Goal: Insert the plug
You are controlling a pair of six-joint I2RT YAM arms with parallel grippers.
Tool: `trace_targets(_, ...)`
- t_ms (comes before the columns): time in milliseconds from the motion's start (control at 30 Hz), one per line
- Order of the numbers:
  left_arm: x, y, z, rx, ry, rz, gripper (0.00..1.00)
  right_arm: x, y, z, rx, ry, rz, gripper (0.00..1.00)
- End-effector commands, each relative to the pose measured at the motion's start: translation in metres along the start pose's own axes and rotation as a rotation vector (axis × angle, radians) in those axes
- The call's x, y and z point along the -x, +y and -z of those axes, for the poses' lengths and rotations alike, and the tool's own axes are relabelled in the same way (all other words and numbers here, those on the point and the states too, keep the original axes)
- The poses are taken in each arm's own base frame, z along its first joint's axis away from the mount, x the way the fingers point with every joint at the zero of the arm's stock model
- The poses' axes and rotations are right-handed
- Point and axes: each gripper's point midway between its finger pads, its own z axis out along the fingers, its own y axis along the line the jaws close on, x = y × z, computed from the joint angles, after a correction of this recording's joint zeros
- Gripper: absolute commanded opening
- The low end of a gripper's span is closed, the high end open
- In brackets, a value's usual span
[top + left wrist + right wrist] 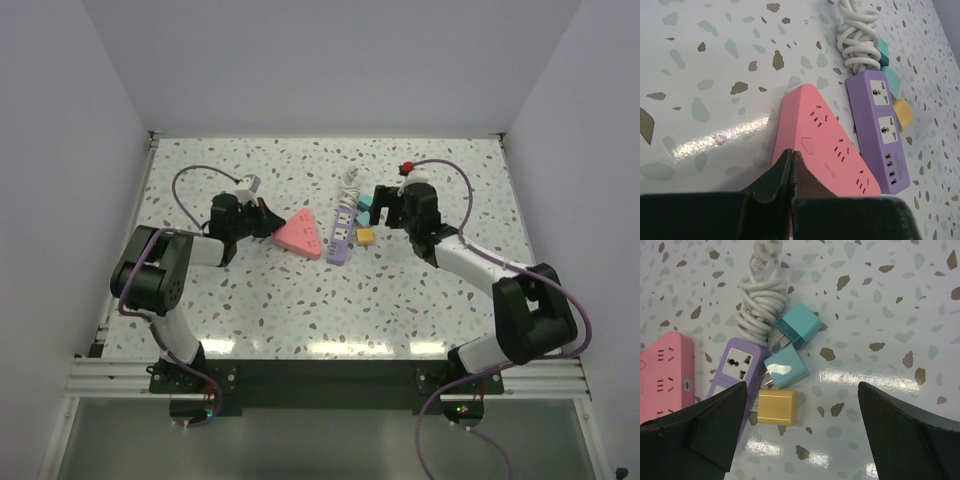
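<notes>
On speckled worktop [250,310], top view, clock bearings taken from purple power strip [342,232].

1. purple power strip: near worktop middle, flat, sockets up, long axis running roughly 12 to 6 o'clock. Shows two universal sockets, plus a row of small ports toward the 6 o'clock end.
2. white cord [349,182]: bundled in a tight coil at the 12 o'clock end of purple power strip, touching it.
3. pink power strip [299,235]: triangular, flat, sockets up, at 9 o'clock, just beside purple power strip.
4. upper teal plug [799,325]: at 1 o'clock, against white cord, prongs turned toward the coil.
5. lower teal plug [786,367]: at 2 o'clock, just beside upper teal plug, prongs turned toward purple power strip.
6. yellow plug [776,407]: at 3 o'clock, just beside the long edge of purple power strip, at 6 o'clock of lower teal plug in right wrist view. All three plugs loose on worktop, outside the sockets.
7. left fingers [791,160]: pressed fully together, nothing between them. Tips at the 9 o'clock corner of pink power strip, overlapping its edge in left wrist view. Contact with it cannot be told.
8. right fingers [383,205]: spread wide, holding nothing. Hovering at 2 o'clock above the three plugs, all three framed between the tips in right wrist view.
</notes>
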Motion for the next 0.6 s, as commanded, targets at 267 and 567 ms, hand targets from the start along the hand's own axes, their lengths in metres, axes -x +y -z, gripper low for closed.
trace_targets(267, -0.03, -0.013, -0.001, -0.059, 0.109, -0.062, 0.0, -0.043, 0.011, -0.025, -0.033, 0.148, 0.077, 0.92)
trace_targets(567, -0.007, -0.01, 0.014, 0.033, 0.026, -0.09, 0.54, -0.067, 0.024, -0.038, 0.037, 0.237, 0.089, 0.89)
